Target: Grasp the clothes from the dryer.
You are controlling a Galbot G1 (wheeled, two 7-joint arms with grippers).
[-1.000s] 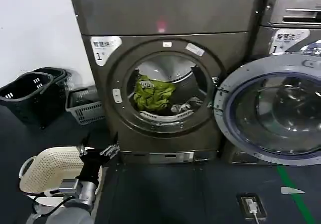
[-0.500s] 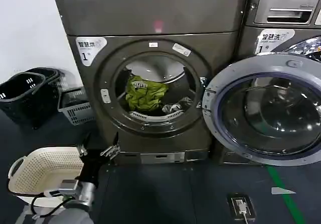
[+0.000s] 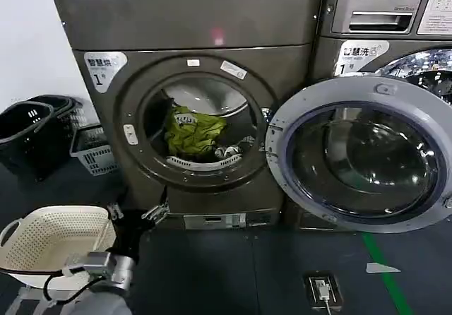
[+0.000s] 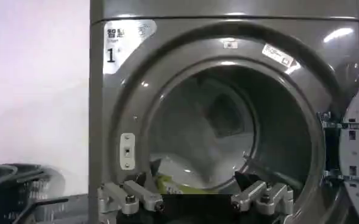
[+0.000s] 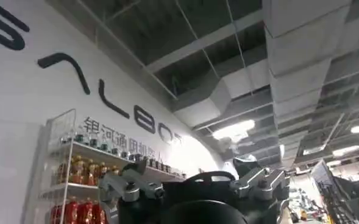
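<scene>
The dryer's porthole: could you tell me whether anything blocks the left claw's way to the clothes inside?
Nothing visible does. The dryer stands with its door swung aside to the right, and the clothes lie exposed in the drum. The open left claw hangs below the porthole, with bare floor between.

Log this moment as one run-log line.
phase: approach | left gripper: open, low before dryer | clothes: in drum, untouched | door: open | right gripper: open, aimed at ceiling
</scene>
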